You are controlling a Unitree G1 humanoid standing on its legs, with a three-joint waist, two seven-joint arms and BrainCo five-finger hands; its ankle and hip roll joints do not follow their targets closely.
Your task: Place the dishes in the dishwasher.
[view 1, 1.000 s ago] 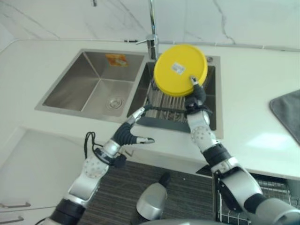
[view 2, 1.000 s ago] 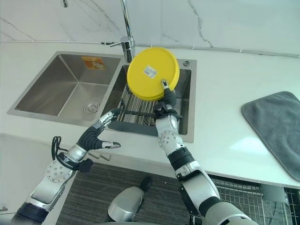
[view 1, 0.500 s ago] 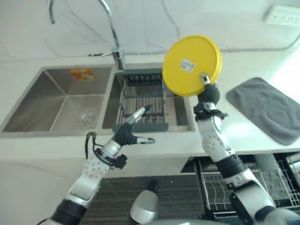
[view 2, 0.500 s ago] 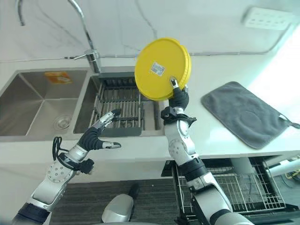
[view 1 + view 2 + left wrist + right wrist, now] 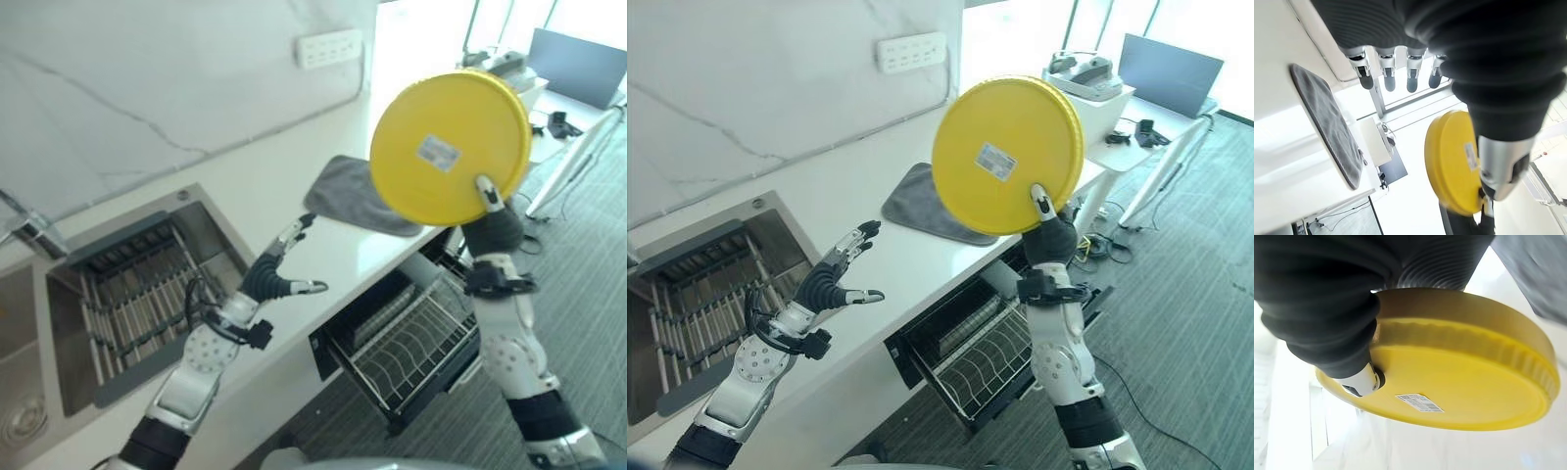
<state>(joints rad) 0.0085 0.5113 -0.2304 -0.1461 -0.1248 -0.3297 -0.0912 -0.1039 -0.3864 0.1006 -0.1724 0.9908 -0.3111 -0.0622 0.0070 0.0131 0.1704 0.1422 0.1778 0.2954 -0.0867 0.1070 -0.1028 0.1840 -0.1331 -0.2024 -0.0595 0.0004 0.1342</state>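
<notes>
A round yellow plate (image 5: 451, 147) is held upright in the air, its underside with a white sticker facing me. My right hand (image 5: 493, 227) is shut on its lower rim, thumb pressed on the underside (image 5: 1362, 380). The plate (image 5: 1007, 157) hangs above the counter's corner and the dishwasher's pulled-out wire rack (image 5: 416, 343). My left hand (image 5: 271, 279) floats open over the counter's front edge, fingers (image 5: 1387, 74) straight, holding nothing. In the left wrist view the plate (image 5: 1453, 166) shows beyond that hand.
A grey mat (image 5: 345, 189) lies on the white counter (image 5: 245, 211) behind the plate. The sink with a dish rack (image 5: 118, 299) sits at the left. A wall socket (image 5: 328, 47) is above. A desk with equipment (image 5: 1087, 78) stands at the far right over carpet.
The whole view has swung to the right: the sink now lies at the left and the dishwasher rack is in full view. The plate stays raised in my right hand; the left hand stays open.
</notes>
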